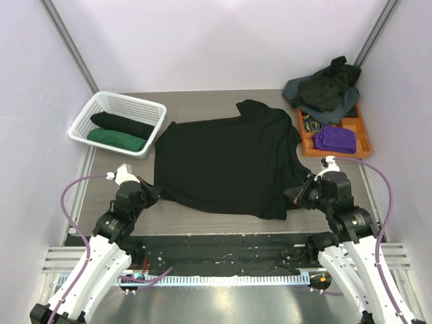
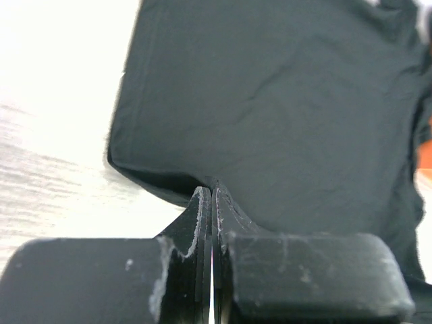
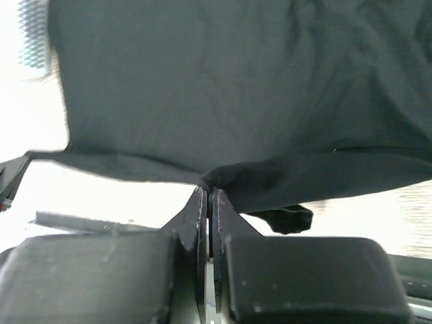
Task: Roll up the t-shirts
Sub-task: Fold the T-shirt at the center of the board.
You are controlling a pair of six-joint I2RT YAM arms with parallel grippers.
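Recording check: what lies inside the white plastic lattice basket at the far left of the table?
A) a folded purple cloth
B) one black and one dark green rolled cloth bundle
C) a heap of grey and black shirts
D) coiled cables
B: the top view shows the white basket holding a black rolled t-shirt, with a dark green rolled t-shirt lying right beside it on the near side.

I see a grey wood-grain table (image 1: 202,108), white slotted basket (image 1: 135,104) far left, orange tray (image 1: 358,135) far right, folded purple cloth (image 1: 335,139) inside it
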